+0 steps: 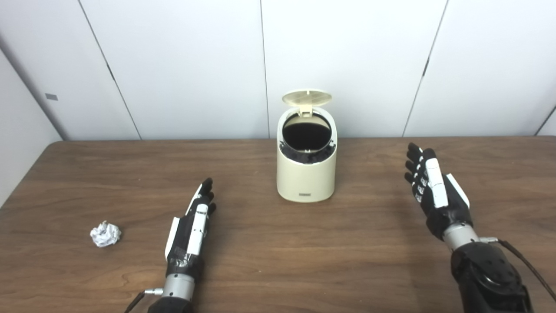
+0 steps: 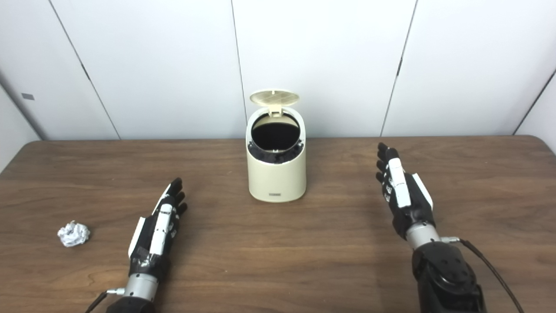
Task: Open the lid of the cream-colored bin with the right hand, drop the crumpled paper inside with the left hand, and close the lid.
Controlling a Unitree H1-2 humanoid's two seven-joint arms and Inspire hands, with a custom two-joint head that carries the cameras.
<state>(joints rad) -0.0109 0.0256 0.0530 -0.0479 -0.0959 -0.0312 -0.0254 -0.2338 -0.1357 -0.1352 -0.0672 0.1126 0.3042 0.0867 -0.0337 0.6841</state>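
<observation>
Cream-colored plastic bin (image 1: 306, 174) mid-bench near far edge, round lid (image 1: 307, 97) up; crumpled white paper ball (image 1: 105, 234) toward left edge; left hand (image 1: 194, 221) and right hand (image 1: 430, 184) both spread, empty.

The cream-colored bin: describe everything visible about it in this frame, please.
The cream-colored bin is a small rounded container, apparently smooth plastic, standing upright on the wooden table near its far edge, in front of the white wall. Its round lid is flipped up at the back, showing a ribbed underside. The slanted opening shows a dark interior with a black liner bunched along the front rim. A small label sits low on the front. Neither hand touches it.
</observation>
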